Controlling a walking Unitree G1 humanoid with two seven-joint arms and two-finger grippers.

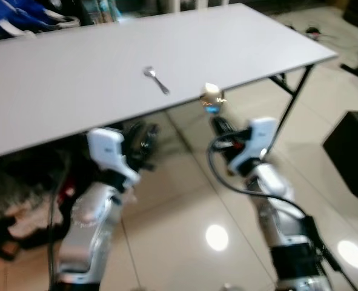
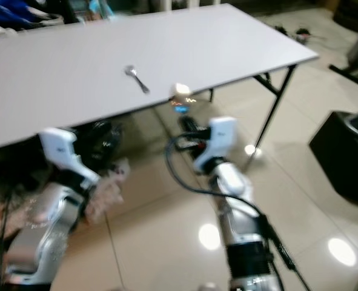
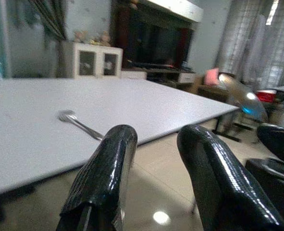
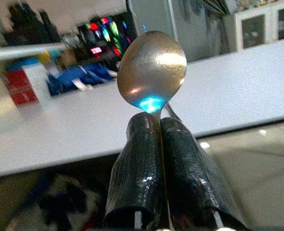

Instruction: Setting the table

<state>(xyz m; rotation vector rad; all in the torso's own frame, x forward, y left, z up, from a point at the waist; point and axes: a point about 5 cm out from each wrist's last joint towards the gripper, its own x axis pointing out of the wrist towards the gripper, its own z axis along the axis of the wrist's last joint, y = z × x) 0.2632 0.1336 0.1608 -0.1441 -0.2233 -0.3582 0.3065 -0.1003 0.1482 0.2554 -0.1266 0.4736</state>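
Silver and shiny, one small metal fork (image 1: 157, 79) already lies on the big white folding table (image 1: 57, 91), so the job looks just begun. The right gripper (image 4: 158, 132) is clenched on a shiny metal spoon (image 4: 152, 71), held up just above the height of the table's near edge and not yet put down. The left gripper (image 3: 154, 163) is spread wide with nothing in it, a little higher than the table top, at its front edge.

Broad bare table (image 1: 76, 73), only a fork (image 1: 157, 80) near its front edge.
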